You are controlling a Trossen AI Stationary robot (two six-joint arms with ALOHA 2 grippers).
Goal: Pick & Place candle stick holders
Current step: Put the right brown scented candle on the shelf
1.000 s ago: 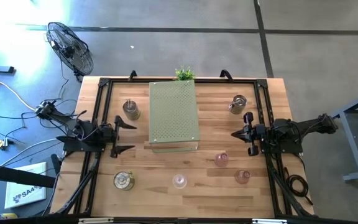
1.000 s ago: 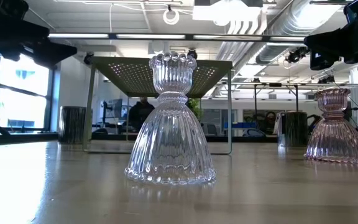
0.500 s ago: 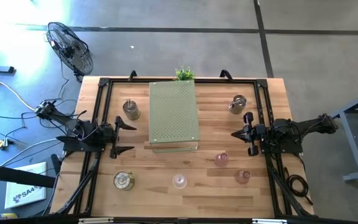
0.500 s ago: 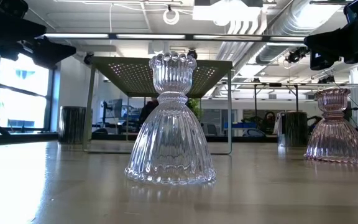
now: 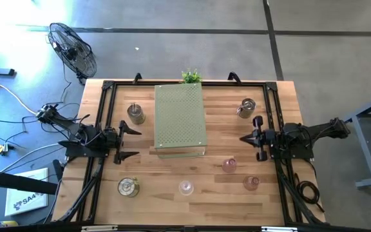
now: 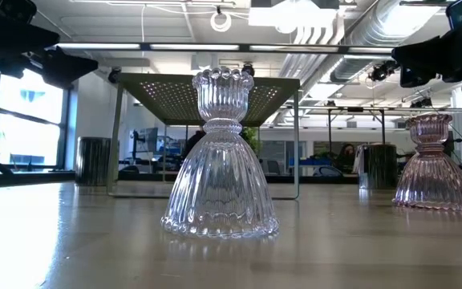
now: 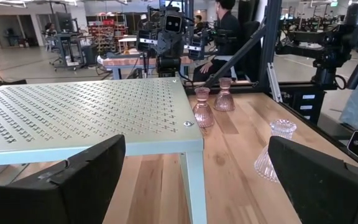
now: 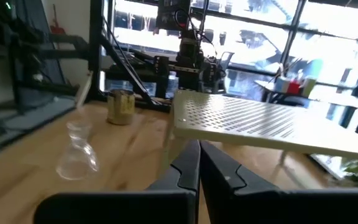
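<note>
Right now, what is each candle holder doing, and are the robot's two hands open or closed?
Left hand: open, empty.
Right hand: closed, empty.
Clear glass holder: upright, untouched.
Two pink holders: upright on the table.
Three metal holders: standing on the table.
Green board: raised on legs, nothing on it.

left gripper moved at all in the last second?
No. In the high view the left gripper sits at the same spot beside the pale green board, level with the board's near end, fingers open, as in both earlier pictures.
</note>
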